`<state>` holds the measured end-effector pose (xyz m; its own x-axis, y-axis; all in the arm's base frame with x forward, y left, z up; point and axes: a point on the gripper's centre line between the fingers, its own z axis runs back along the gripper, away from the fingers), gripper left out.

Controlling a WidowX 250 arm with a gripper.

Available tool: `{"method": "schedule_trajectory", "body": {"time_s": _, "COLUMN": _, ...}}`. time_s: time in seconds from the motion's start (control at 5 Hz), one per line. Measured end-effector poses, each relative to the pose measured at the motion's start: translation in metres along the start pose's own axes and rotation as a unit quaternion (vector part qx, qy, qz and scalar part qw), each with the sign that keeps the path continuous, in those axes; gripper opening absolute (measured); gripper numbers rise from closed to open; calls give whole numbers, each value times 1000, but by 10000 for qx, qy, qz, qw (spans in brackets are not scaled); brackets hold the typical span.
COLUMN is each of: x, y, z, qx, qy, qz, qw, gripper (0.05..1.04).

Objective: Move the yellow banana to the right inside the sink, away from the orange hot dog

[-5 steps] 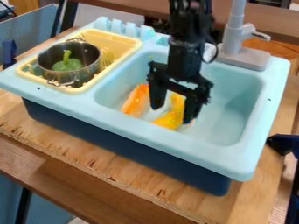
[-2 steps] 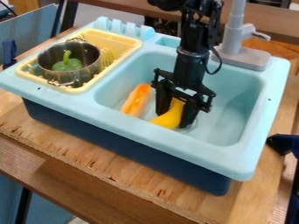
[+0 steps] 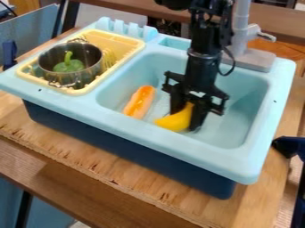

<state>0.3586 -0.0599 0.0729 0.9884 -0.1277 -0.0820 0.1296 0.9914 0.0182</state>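
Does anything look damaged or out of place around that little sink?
Yes: the wooden board under the sink looks chipped and splintered along its front edge. Nothing looks spilled, and the pot stands upright in the yellow rack.

Sink (image 3: 149,130), at centre: moulded plastic, smooth, with a soft sheen along the rim. Lower shell (image 3: 131,156), at seven o'clock: smooth plastic, duller than the rim. Rack (image 3: 129,42), at eleven o'clock: plastic, smooth-rimmed. Pot (image 3: 90,74), at ten o'clock: shiny metal, reflective wall. Pepper (image 3: 68,65), inside the pot: smooth, lightly glossy. Faucet (image 3: 253,59), at one o'clock: plastic-looking, matt. Orange piece (image 3: 140,102), near centre: smooth, glossy highlights. Banana (image 3: 174,121), just below centre: smooth, faint sheen. Claw (image 3: 186,118), by the banana: dark, mostly matt. Counter (image 3: 77,156), at seven o'clock: wood, visible grain; front edge rough, splintered.
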Motion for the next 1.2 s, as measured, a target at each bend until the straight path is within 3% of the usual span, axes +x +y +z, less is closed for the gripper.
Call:
{"method": "schedule_trajectory", "body": {"time_s": 0.4, "x": 7, "y": -43, "z": 17, "qx": -130, "qy": -174, "qz": -104, "qw": 9997, "gripper": 462}}
{"method": "schedule_trajectory", "body": {"time_s": 0.6, "x": 10, "y": -50, "z": 17, "qx": -400, "qy": -267, "qz": 39, "qw": 9988, "gripper": 462}}
{"method": "schedule_trajectory", "body": {"time_s": 1.0, "x": 3, "y": -50, "z": -3, "qx": -593, "qy": -142, "qz": 232, "qw": 9979, "gripper": 462}}
{"method": "schedule_trajectory", "body": {"time_s": 1.2, "x": -11, "y": -36, "z": -7, "qx": -677, "qy": -104, "qz": 230, "qw": 9974, "gripper": 515}}
